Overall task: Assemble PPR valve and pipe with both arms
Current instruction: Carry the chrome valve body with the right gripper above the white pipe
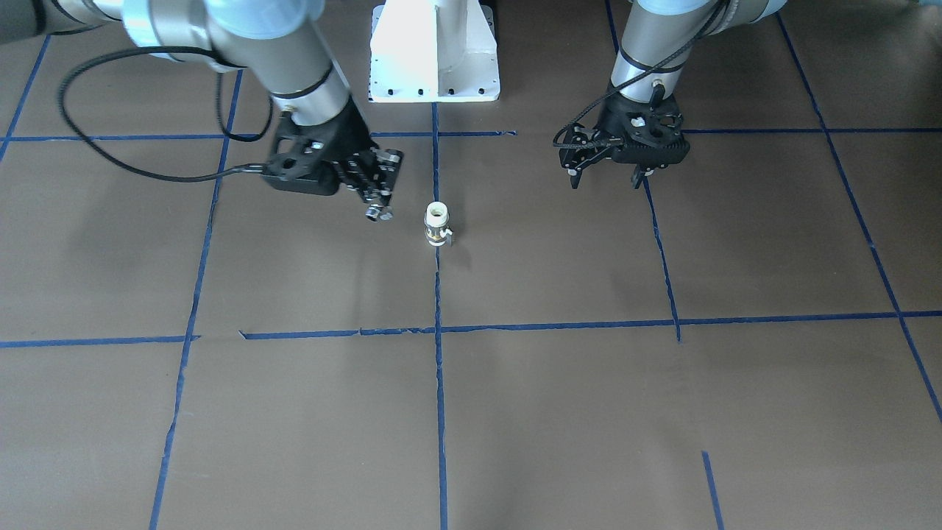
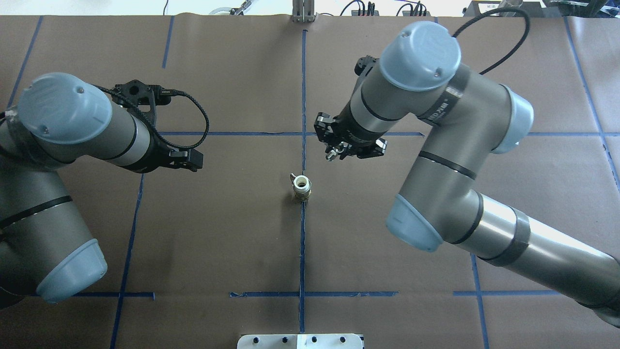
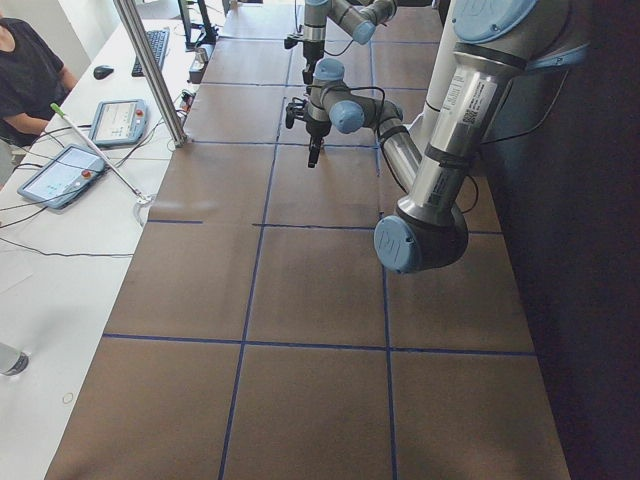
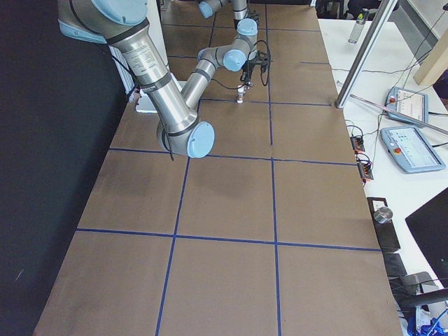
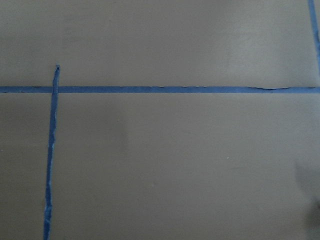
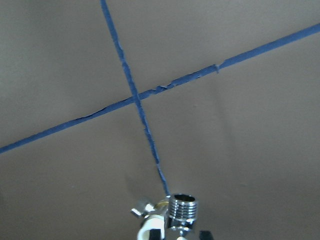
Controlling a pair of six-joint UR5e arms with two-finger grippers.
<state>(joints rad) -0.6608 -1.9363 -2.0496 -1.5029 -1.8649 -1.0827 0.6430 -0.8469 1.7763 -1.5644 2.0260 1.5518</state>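
The PPR valve stands upright on the brown table on a blue tape line, white end up, and also shows in the overhead view. My right gripper hangs tilted just beside it, well above the table, shut on the small chrome pipe. The pipe's threaded end shows at the bottom of the right wrist view. In the overhead view the right gripper is just beyond the valve. My left gripper is open and empty, well off to the valve's side. The left wrist view shows only table.
The white pedestal stands at the robot's edge of the table. Blue tape lines divide the brown table cover. A side bench holds tablets and a metal post; a person sits there.
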